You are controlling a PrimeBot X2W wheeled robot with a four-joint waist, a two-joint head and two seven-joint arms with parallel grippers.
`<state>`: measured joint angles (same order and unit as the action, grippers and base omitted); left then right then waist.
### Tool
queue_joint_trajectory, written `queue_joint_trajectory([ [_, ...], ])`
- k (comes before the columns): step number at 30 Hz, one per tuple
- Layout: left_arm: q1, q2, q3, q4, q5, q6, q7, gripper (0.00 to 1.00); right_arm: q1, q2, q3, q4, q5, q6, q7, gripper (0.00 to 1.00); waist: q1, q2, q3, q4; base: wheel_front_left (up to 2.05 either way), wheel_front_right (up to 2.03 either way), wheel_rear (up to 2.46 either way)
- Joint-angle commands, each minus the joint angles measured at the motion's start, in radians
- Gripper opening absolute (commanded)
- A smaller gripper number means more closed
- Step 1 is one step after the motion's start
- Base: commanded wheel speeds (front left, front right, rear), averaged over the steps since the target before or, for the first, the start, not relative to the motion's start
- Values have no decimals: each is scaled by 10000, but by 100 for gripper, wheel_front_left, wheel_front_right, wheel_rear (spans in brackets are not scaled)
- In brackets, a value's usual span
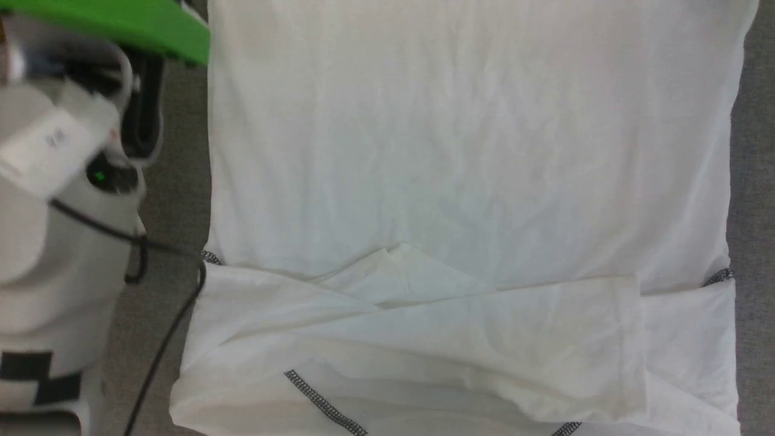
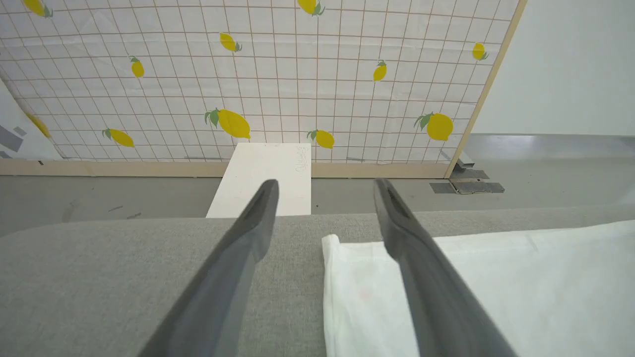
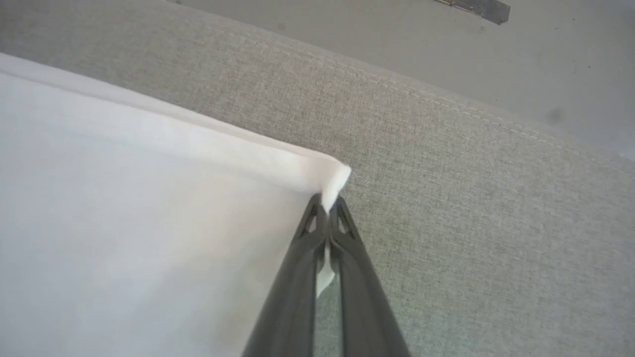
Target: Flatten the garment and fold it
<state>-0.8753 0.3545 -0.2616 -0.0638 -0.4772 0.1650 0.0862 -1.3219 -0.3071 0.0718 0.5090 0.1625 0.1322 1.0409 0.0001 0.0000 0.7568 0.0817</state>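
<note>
The white garment [image 1: 466, 151] lies spread flat on the grey cloth surface [image 1: 175, 218], with its sleeves folded across the near part and grey raglan seams [image 1: 324, 402] showing. My left gripper [image 2: 325, 191] is open, its fingers straddling the garment's corner [image 2: 332, 244] from above; one finger [image 2: 421, 277] is over the cloth. My right gripper [image 3: 327, 203] is shut on another corner of the garment [image 3: 335, 181], which pokes out past the fingertips. The collar and the patch are hidden.
My pale left forearm [image 1: 54, 242] with a black cable and a green part [image 1: 139, 24] stands left of the garment. Beyond the surface's edge lie a white rigid box [image 2: 265, 173] on the floor, a lemon-print panel [image 2: 248, 74] and a metal bracket [image 2: 466, 186].
</note>
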Motion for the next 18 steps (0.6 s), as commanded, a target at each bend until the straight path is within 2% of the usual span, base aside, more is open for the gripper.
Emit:
queue_joint_trajectory([
  [1, -982, 223, -88, 551, -34, -207, 713, 100, 83, 96, 52, -97, 155, -15, -51, 0, -1, 0, -29, -210, 0, 0, 0],
  [5, -2952, 232, -444, 2389, -628, -498, 3315, 100, -79, 104, 429, -274, 369, -15, -36, 0, -1, 0, 69, -481, 0, 0, 0],
  [7, -3691, 291, -783, 3287, -670, -453, 4824, 100, -154, 111, 561, -321, 484, -15, -38, 0, -1, 0, 129, -593, 0, 0, 0],
  [11, -4644, 322, -1303, 4520, -692, -84, 7460, 100, -184, 158, 883, -406, 701, -15, -101, 0, -1, 0, 251, -790, 0, 0, 0],
  [17, -4787, 393, -1600, 5065, -582, 638, 9231, 100, -224, 143, 1293, -515, 1021, -15, -222, 0, -1, 0, 484, -993, 0, 0, 0],
  [18, -4696, 357, -1552, 5111, -676, 795, 9461, 68, -236, 121, 1339, -530, 1063, -15, -239, 0, -1, 0, 509, -998, 0, 0, 0],
])
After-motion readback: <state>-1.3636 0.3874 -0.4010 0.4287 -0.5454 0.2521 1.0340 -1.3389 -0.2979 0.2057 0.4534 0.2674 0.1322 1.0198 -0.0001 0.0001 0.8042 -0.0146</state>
